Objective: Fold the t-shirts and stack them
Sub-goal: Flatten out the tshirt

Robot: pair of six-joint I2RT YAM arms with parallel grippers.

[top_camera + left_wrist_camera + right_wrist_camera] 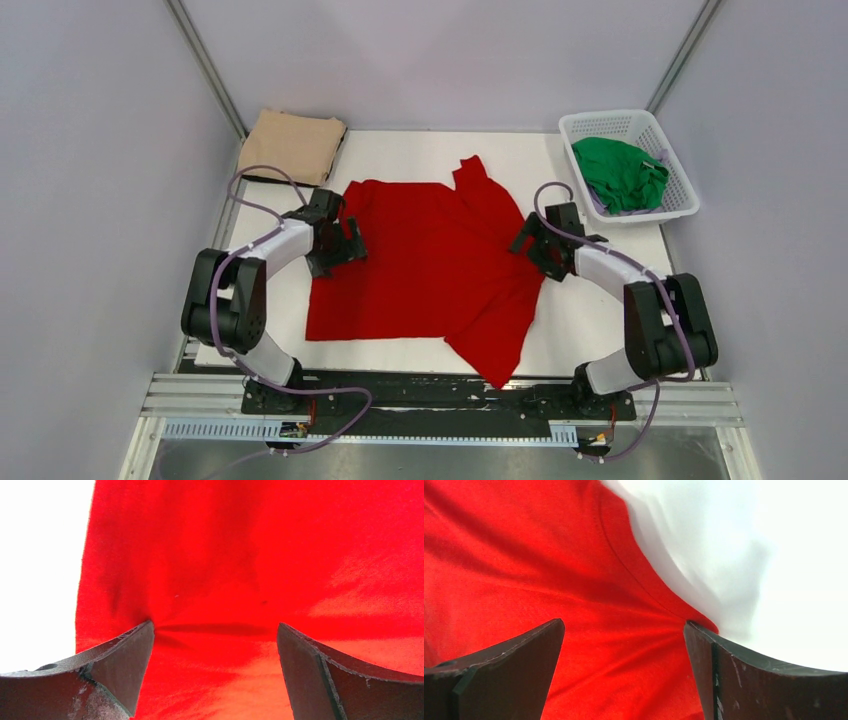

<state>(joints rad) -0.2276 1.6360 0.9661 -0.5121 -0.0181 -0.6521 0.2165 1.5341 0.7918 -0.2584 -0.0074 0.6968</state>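
Tan shirt point(292, 145) seems folded, far left; red shirt point(430, 265) lies unfolded under left gripper point(338, 246) and right gripper point(530, 246), both spread, pinching nothing; green shirt point(620, 172) waits in basket point(680, 175)

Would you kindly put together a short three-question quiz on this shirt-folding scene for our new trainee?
1. True or false: the red t-shirt is already folded into a neat rectangle.
2. Where is the green t-shirt?
A. in the white basket
B. held in a gripper
C. spread under the red t-shirt
3. Fill in the blank: the left gripper and the right gripper both have their jaws ____.

Key: 1 false, it lies spread out and rumpled; 2 A; 3 open.
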